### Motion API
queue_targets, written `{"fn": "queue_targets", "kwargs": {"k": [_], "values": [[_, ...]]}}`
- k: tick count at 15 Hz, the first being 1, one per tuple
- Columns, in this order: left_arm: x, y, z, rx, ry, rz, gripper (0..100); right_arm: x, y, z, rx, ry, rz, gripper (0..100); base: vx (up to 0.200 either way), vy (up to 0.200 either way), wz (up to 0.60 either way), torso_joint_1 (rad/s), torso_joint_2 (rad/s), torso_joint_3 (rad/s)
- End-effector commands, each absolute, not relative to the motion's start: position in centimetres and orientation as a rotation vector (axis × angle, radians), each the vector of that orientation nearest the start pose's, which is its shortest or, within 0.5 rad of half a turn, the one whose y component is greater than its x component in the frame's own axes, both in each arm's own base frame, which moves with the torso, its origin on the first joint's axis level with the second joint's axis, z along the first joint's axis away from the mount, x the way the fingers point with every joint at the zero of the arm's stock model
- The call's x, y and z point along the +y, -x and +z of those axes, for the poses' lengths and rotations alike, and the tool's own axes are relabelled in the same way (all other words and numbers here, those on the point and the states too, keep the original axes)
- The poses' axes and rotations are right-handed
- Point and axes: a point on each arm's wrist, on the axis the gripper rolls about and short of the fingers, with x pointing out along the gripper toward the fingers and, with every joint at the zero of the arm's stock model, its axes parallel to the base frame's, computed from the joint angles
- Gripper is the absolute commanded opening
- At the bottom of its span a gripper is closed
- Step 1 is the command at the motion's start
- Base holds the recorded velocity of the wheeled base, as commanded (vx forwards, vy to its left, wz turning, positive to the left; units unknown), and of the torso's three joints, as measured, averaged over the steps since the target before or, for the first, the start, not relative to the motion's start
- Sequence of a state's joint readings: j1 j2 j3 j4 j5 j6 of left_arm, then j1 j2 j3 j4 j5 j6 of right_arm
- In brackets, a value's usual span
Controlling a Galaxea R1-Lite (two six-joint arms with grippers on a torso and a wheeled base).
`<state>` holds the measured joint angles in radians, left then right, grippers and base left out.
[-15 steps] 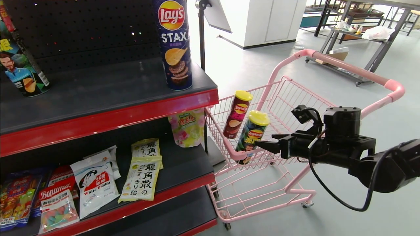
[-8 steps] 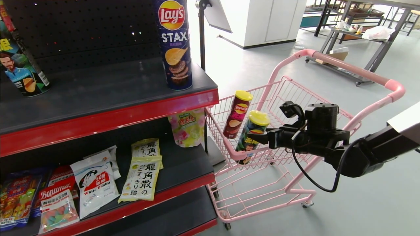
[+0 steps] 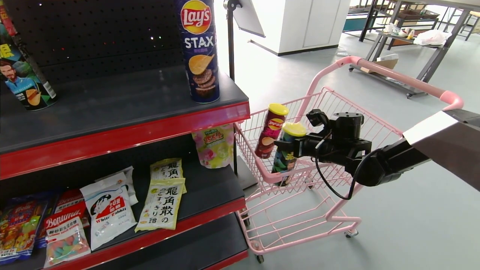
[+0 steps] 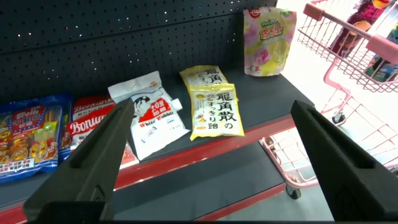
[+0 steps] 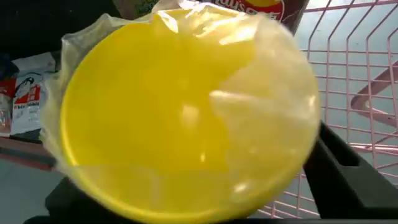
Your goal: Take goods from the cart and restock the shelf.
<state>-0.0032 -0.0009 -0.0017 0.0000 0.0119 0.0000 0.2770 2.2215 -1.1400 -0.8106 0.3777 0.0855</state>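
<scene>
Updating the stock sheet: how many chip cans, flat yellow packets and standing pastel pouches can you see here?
Chip cans: 4
Flat yellow packets: 2
Standing pastel pouches: 1
Total: 7

Quick tally: four chip cans total. Two sit on the top shelf (image 3: 112, 101), a blue can (image 3: 198, 52) and a dark can (image 3: 22, 82) at upper left. Two more are in the one pink cart (image 3: 337, 101), a maroon can (image 3: 269, 133) and a green can (image 3: 282, 165). Lower down there are two yellow packets (image 3: 161, 204) and one pastel pouch (image 3: 214, 144).
</scene>
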Motion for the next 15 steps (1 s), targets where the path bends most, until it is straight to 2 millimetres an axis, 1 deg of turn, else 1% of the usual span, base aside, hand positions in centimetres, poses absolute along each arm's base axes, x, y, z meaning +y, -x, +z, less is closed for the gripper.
{"fn": "queue_targets", "kwargs": {"k": [1, 3, 5, 6, 8, 10, 11, 12, 13, 14, 15], "values": [[0.0, 2.3, 7.6, -0.002, 0.0, 0.009, 100, 12.6, -41.0, 8.7, 0.319, -0.101, 0.639, 0, 0.0, 0.0, 0.0, 0.0, 0.0, 0.0], [0.0, 2.3, 7.6, -0.002, 0.0, 0.009, 100, 12.5, -40.6, 8.7, 0.326, -0.098, 0.637, 0, 0.0, 0.0, 0.0, 0.0, 0.0, 0.0], [0.0, 2.3, 7.6, -0.002, 0.0, 0.009, 100, 12.4, -39.4, 10.8, 0.282, -0.094, 0.646, 0, 0.0, 0.0, 0.0, 0.0, 0.0, 0.0], [0.0, 2.3, 7.6, -0.002, 0.0, 0.009, 100, 12.4, -38.7, 12.3, 0.25, -0.092, 0.653, 0, 0.0, 0.0, 0.0, 0.0, 0.0, 0.0], [0.0, 2.3, 7.6, -0.002, 0.0, 0.009, 100, 12.0, -37.1, 16.2, 0.157, -0.085, 0.658, 0, 0.0, 0.0, 0.0, 0.0, 0.0, 0.0], [0.0, 2.3, 7.6, -0.002, 0.0, 0.009, 100, 11.3, -35.2, 21.3, 0.03, -0.078, 0.656, 0, 0.0, 0.0, 0.0, 0.0, 0.0, 0.0], [0.0, 2.3, 7.6, -0.002, 0.0, 0.009, 100, 11.1, -34.6, 22.8, 0.002, -0.077, 0.656, 0, 0.0, 0.0, 0.0, 0.0, 0.0, 0.0], [0.0, 2.3, 7.6, -0.002, 0.0, 0.009, 100, 10.5, -32.6, 26.1, -0.037, -0.076, 0.657, 0, 0.0, 0.0, 0.0, 0.0, 0.0, 0.0], [0.0, 2.3, 7.6, -0.003, 0.0, 0.009, 100, 10.2, -31.5, 27.3, -0.051, -0.075, 0.661, 0, 0.0, 0.0, 0.0, 0.0, 0.0, 0.0], [0.0, 2.3, 7.6, -0.002, 0.0, 0.009, 100, 9.7, -28.7, 28.8, -0.063, -0.072, 0.668, 0, 0.0, 0.0, 0.0, 0.0, 0.0, 0.0], [0.0, 2.3, 7.6, -0.002, 0.0, 0.009, 100, 9.4, -26.0, 28.5, -0.034, -0.071, 0.684, 0, 0.0, 0.0, 0.0, 0.0, 0.0, 0.0]]}}
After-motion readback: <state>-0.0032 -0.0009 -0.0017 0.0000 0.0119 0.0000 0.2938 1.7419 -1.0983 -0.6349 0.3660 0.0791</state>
